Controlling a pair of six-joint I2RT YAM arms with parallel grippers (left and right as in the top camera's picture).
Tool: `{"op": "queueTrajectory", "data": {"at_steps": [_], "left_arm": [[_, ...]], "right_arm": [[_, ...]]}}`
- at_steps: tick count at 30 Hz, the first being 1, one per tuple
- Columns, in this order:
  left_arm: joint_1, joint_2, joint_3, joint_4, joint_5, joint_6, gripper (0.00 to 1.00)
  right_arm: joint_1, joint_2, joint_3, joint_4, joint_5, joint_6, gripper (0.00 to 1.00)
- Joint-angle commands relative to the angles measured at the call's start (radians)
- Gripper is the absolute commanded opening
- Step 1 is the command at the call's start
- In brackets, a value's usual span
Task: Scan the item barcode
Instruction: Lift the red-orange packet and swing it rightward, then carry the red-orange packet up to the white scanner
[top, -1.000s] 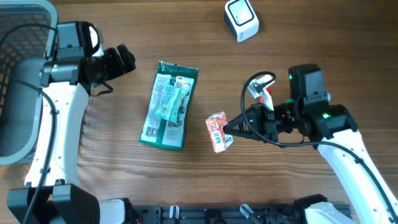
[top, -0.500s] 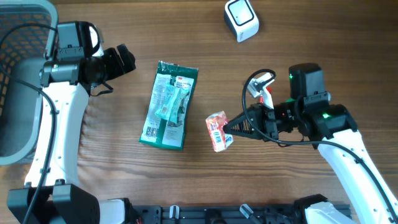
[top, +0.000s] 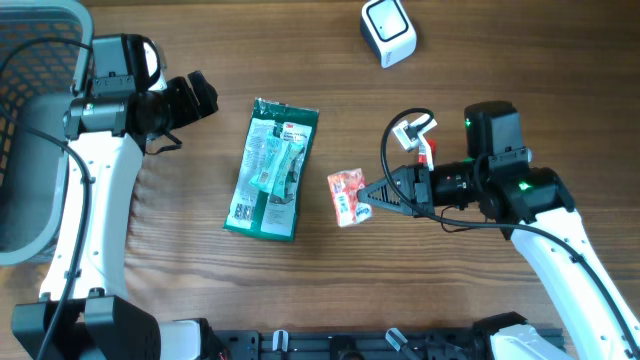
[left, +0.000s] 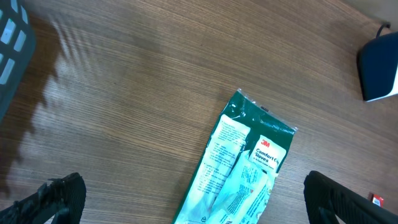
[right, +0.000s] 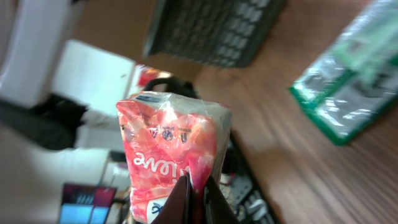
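Note:
A small red and white packet (top: 347, 196) hangs above the table, pinched at its edge by my right gripper (top: 366, 198), which is shut on it. The right wrist view shows that packet (right: 168, 149) close up, with the fingertips (right: 198, 191) clamped on its lower seam. A white barcode scanner (top: 387, 31) stands at the back of the table. My left gripper (top: 203, 94) is wide open over bare wood at the left, its two pads (left: 59, 198) at the bottom corners of the left wrist view, holding nothing.
A green and white flat package (top: 272, 168) lies on the table between the arms; it also shows as the green package (left: 239, 168) in the left wrist view. A grey mesh basket (top: 30, 120) stands at the far left edge.
My right gripper has turned and lowered slightly, carrying the red packet a little toward the back and to the left and rotating it. The left arm has not moved.

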Motion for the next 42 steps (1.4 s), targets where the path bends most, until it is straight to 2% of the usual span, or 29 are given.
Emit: {"op": "queueTrajectory", "data": {"at_steps": [1,6,13,20,28,30,33,37,42], "left_arm": [[0.004,-0.003,0.012,0.002,0.012,0.021,1.00],[0.004,-0.003,0.012,0.002,0.012,0.021,1.00],[0.004,-0.003,0.012,0.002,0.012,0.021,1.00],[0.004,-0.003,0.012,0.002,0.011,0.021,1.00],[0.004,-0.003,0.012,0.002,0.011,0.021,1.00],[0.004,-0.003,0.012,0.002,0.012,0.021,1.00],[0.004,-0.003,0.012,0.002,0.011,0.021,1.00],[0.004,-0.003,0.012,0.002,0.011,0.021,1.00],[0.004,-0.003,0.012,0.002,0.011,0.021,1.00]], "right_arm": [[0.004,-0.012,-0.006,0.003,0.253,0.092,0.04],[0.048,-0.012,-0.016,-0.007,0.523,0.183,0.04],[0.238,0.051,-0.048,0.003,0.920,0.307,0.04],[0.328,0.188,-0.048,0.076,0.973,0.332,0.04],[0.334,0.280,-0.048,0.103,1.043,0.326,0.04],[0.333,0.280,-0.028,0.091,1.051,0.279,0.04],[0.320,0.280,0.079,-0.032,1.083,0.253,0.04],[0.286,0.285,0.388,-0.290,1.148,0.176,0.04],[0.254,0.378,0.835,-0.577,1.369,0.072,0.04]]}}
